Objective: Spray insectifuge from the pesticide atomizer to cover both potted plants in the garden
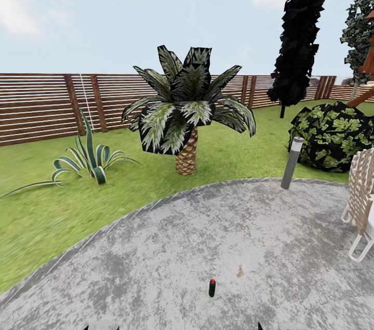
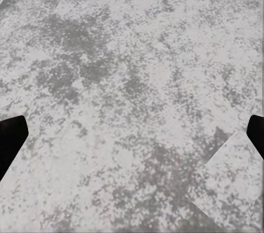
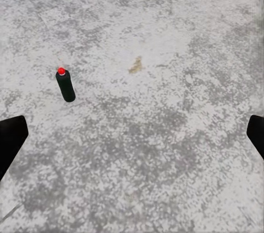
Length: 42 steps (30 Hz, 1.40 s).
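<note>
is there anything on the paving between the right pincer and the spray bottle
Nothing visible. In the right wrist view the pesticide atomizer stands upright on bare grey paving, ahead of the open right pincer. A small brownish speck lies off to one side.

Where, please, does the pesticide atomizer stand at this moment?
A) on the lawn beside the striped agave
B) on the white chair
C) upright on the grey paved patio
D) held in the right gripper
C: the pesticide atomizer stands upright, red tip up, on the bare patio, untouched by anything.
</note>
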{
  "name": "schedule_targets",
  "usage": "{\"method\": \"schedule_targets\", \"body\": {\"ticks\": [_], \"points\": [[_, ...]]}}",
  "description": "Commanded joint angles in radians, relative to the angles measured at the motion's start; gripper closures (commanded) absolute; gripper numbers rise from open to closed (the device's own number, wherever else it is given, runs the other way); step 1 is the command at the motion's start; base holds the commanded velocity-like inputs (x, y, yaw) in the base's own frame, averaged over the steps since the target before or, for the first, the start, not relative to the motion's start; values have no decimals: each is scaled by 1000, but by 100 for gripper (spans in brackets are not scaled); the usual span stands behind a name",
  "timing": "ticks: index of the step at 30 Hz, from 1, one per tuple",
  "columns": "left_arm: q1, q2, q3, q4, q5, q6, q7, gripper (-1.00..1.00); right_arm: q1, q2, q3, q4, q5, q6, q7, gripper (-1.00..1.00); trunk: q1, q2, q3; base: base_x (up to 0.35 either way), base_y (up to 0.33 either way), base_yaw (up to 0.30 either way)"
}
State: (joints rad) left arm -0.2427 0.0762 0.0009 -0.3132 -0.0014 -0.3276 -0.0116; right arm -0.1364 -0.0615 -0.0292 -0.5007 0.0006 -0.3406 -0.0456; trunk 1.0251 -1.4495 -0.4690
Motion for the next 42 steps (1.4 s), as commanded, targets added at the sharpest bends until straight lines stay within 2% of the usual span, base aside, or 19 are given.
{"method": "schedule_targets", "body": {"ticks": [1,7,11,19,34,42], "points": [[0,-3,0,3,0,-2,-1,-100,-2,0,1,9,1,-3,-2,-100,0,-1,-1,0,0,0],[1,-6,-1,5,-2,0,5,-100,-3,0,2,65,2,-5,3,-100,0,-1,-1,0,0,0],[5,1,1,19,0,-2,13,-100,-3,-1,3,76,5,-5,4,-100,0,-1,-1,0,0,0],[8,2,1,23,0,-4,14,-100,-3,-1,12,77,9,-6,4,-100,0,-1,-1,0,-265,31],[8,3,1,23,-2,-2,15,-100,-3,-1,11,77,10,-6,3,-100,0,-1,-1,14,-275,237],[8,4,1,24,-2,-2,15,-100,-3,-1,12,77,10,-7,3,-100,0,-1,-1,79,-275,52]]}}
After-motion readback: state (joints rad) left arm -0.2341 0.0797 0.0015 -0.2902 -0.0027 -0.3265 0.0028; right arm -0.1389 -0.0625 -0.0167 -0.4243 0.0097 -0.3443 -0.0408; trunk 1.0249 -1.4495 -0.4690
